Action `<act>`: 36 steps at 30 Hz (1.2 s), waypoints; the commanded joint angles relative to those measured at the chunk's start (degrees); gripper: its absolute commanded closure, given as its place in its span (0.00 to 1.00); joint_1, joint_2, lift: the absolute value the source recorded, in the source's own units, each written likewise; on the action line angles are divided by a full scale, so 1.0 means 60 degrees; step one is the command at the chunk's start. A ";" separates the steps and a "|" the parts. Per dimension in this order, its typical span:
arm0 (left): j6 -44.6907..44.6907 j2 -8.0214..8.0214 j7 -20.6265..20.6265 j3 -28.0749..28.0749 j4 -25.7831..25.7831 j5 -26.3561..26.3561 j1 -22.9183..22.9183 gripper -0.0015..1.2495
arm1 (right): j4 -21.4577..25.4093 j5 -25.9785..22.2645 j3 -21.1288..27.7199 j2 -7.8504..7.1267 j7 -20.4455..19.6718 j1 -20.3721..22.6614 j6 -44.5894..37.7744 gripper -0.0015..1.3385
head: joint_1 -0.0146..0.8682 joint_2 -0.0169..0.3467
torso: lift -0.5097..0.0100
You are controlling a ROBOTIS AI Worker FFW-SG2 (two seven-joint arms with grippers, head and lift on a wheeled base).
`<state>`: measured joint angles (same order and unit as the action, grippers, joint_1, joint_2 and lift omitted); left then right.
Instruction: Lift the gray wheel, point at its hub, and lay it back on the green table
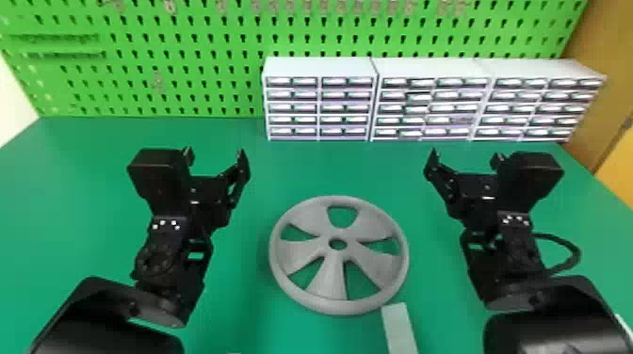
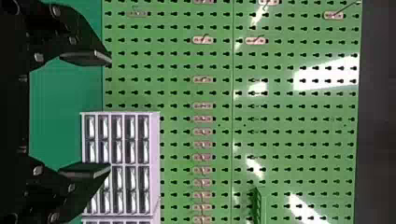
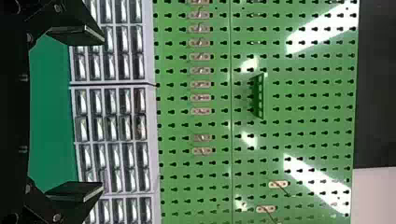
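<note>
The gray wheel [image 1: 372,221] lies on the green table [image 1: 226,292] in the middle of the head view, its open hub facing up. To the left of the wheel and raised above the table is my left gripper [image 1: 215,155], open and apart from it. On the wheel's other side my right gripper [image 1: 466,157] is held at a similar height, also open. In the left wrist view, the left gripper [image 2: 110,114] has widely parted fingers with nothing between them. The right gripper [image 3: 103,112] in the right wrist view likewise holds nothing.
White drawer cabinets [image 1: 320,68] stand along the table's back right, before a green pegboard [image 1: 188,84]. A pale flat strip [image 1: 399,327] lies by the wheel's near right rim. Table surface separates the wheel from both arms.
</note>
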<state>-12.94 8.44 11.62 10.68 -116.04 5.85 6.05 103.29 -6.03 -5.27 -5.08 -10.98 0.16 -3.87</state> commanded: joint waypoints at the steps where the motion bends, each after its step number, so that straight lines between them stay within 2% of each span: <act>1: -0.0217 -0.0015 -0.0457 -0.0183 0.0063 0.0183 -0.0129 0.00 | 0.0026 0.0023 -0.0001 -0.0003 0.0000 0.0003 -0.0043 0.15 | 0.80 0.18 | 0.80; 5: -0.0202 -0.0015 -0.0662 -0.0256 0.0195 0.0344 -0.0188 0.00 | 0.0055 0.0052 -0.0015 -0.0003 0.0000 0.0017 -0.0058 0.15 | 0.80 0.18 | 0.80; 26: -0.0100 -0.0074 -0.0677 -0.0388 0.0239 0.0226 -0.0305 0.00 | 0.0173 0.0111 0.0087 -0.0033 0.0000 0.0017 -0.0102 0.15 | 0.80 0.18 | 0.80; 31: -0.0100 -0.0103 -0.0706 -0.0373 0.0400 0.0109 -0.0745 0.00 | 0.0231 0.0111 0.0190 -0.0062 0.0000 -0.0188 -0.0102 0.15 | 0.80 0.18 | 0.80; 36: 0.0105 -0.0132 -0.0867 -0.0402 0.0693 0.0065 -0.1580 0.00 | 0.0231 0.0125 0.0234 -0.0194 0.0000 -0.0730 -0.0087 0.15 | 0.80 0.18 | 0.80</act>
<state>-13.22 7.79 7.18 8.42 -113.24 6.44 0.43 104.65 -5.36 -4.09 -5.68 -10.98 -1.69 -4.48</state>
